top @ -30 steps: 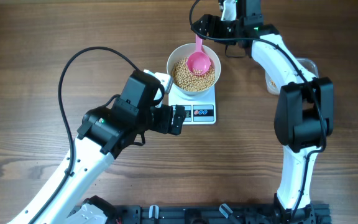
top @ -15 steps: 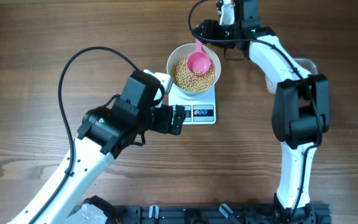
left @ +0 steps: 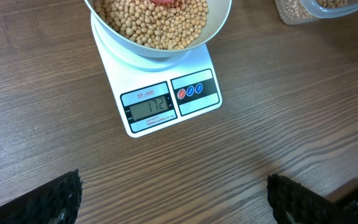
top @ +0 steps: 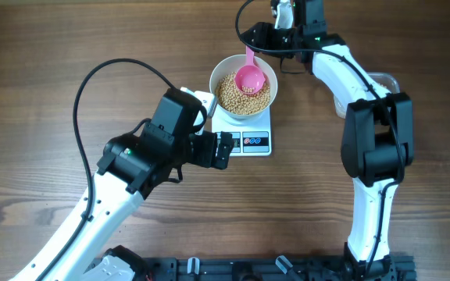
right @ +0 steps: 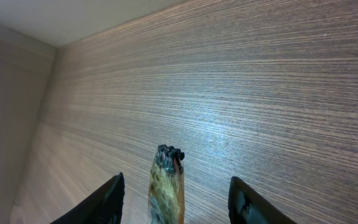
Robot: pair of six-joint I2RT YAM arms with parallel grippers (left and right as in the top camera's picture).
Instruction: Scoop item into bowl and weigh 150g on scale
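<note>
Left gripper (left: 178,202): spread wide, empty, well above bare table (left: 272,143). Just ahead of it, the scale (left: 194,112), carrying the bowl (left: 219,25) full of beans (left: 154,22), with a pink scoop (top: 249,76) lying in them. Right gripper (right: 176,199): fingers partly apart, gripping nothing, a blurred narrow thing between them. Bowl close beside it, scoop handle pointing toward it.

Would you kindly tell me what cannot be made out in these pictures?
Clear tub: overhead, mostly under the right arm; left wrist, cut by the top edge.
Scale digits: overhead, too small to read.
Bowl: left wrist, top edge cuts it, hiding nearly all the scoop.
Thing between the right tool's fingers: right wrist, too blurred to name.
</note>
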